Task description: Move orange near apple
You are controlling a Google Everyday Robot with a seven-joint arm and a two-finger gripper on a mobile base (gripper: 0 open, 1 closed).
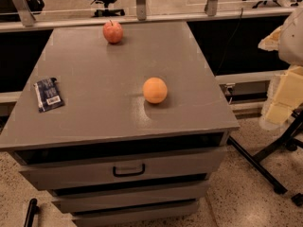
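Note:
The orange (155, 90) is a smooth, plain round fruit sitting on the grey cabinet top (94, 79), right of centre and towards the front. The apple (113, 32) is red-pink with a short dark stem and stands near the far edge, left of centre. The two fruits are well apart, with bare grey surface between them. My gripper is in view, open. Its pale white and yellowish parts show at the right edge, beside the cabinet and off its top.
A dark blue snack packet (48, 93) lies flat near the cabinet's left edge. The cabinet has drawers with a black handle (128, 170) in front. A black stand's legs (265, 160) cross the floor at the right. A railing and office chairs stand behind.

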